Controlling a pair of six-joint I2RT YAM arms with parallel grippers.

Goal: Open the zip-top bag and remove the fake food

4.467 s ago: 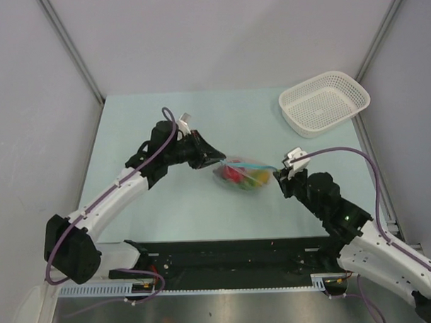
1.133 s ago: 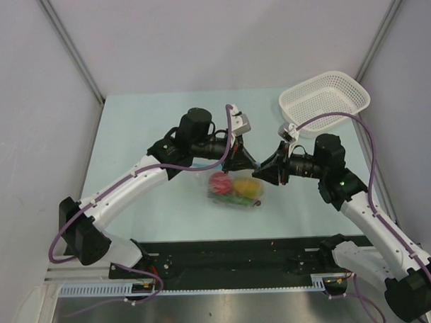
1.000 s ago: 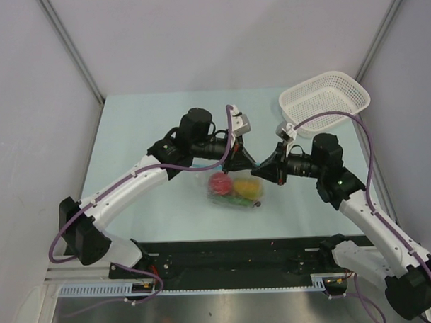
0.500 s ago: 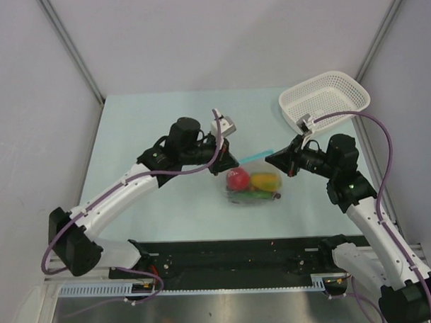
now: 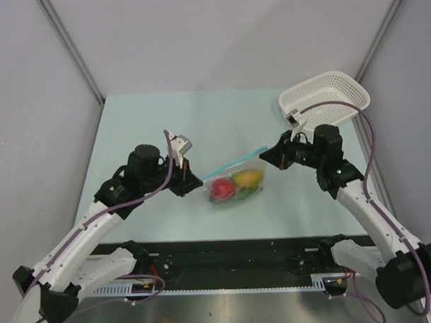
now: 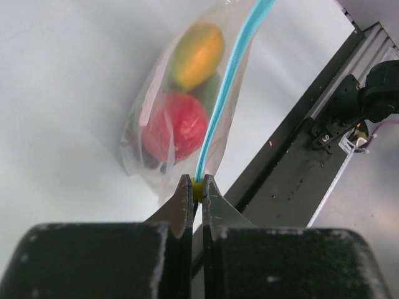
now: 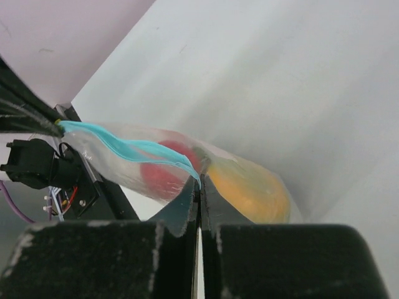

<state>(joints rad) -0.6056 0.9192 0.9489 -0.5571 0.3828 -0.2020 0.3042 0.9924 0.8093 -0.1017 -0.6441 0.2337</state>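
High view down onto the table (image 5: 129,122); two close wrist views; zip-top bag (image 5: 234,183) common to all.

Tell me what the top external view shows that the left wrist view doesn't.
Only the top external view shows the white mesh basket at far right and the right gripper pinching the far end of the zip strip. Only the left wrist view shows a small yellow piece on that strip, clamped in the shut left gripper. Both show the zip-top bag strung out by its blue strip, with the red apple and yellow-orange mango inside.
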